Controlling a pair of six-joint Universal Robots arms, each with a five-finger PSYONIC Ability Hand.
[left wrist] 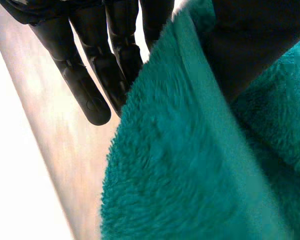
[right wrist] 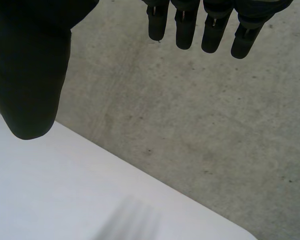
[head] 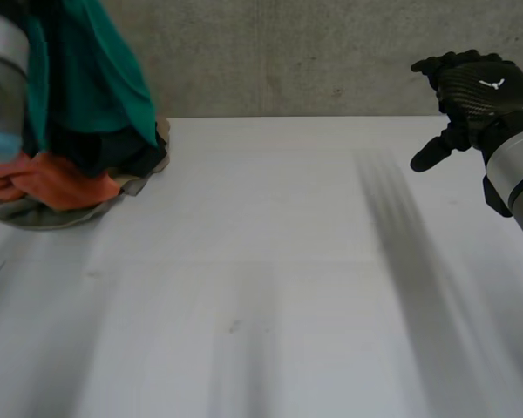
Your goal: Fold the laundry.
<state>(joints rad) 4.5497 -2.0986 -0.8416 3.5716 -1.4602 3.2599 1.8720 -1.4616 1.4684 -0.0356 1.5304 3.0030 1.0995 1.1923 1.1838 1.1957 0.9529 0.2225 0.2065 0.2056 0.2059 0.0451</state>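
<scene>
**Lifting one garment from the heap.** The teal fleece (head: 91,78) hung raised over the heap of laundry (head: 65,187) at the far left of the white table (head: 270,279). The left hand (left wrist: 92,75) pinched it between straight fingers and thumb. The step would probably go best if the fleece were drawn clear of the heap and spread flat, with the free hand taking a second edge. The fleece was thick-piled and soft. The heap was crumpled orange, black and grey-beige cloth, and the tabletop was smooth. The right hand (head: 475,91) hovered at the far right with fingers relaxed and apart, holding nothing.
</scene>
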